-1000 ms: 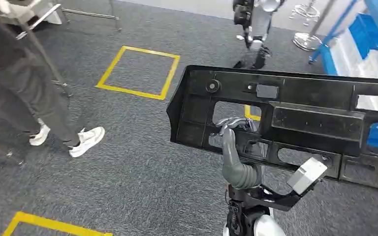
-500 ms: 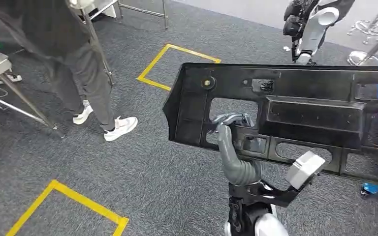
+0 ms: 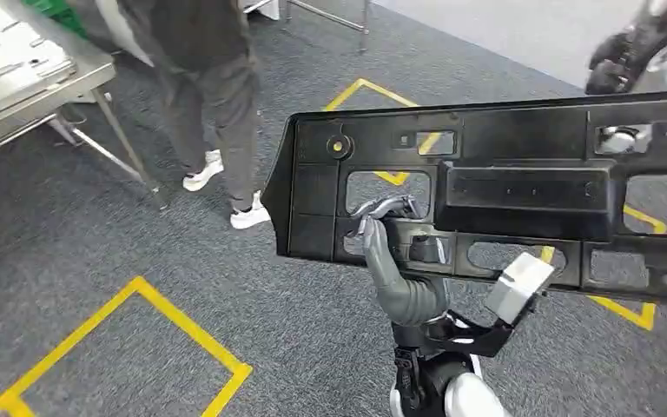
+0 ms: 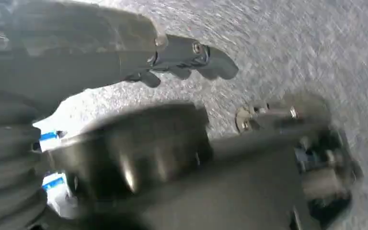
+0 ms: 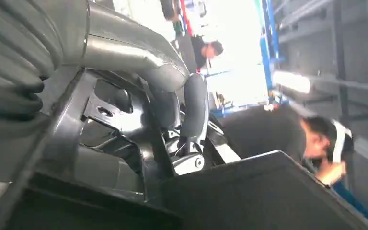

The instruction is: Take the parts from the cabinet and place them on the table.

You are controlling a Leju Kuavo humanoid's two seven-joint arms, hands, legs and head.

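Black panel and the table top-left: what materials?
Black panel: looks like moulded plastic, matte to semi-gloss; ribs, cut-outs and moulded bosses suggest it. Right hand grips it through a cut-out. Table: likely sheet metal, dull grey brushed look, thin metal legs.

A long black plastic panel [image 3: 521, 187], ribbed and pierced with cut-outs, is held up roughly level above the grey carpet [image 3: 95, 234].

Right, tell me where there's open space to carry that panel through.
Open carpet lies left of the black panel, around the yellow taped square near the bottom left. Crowded: the metal table at upper left and the person beside it. The right hand grips the panel through an opening.
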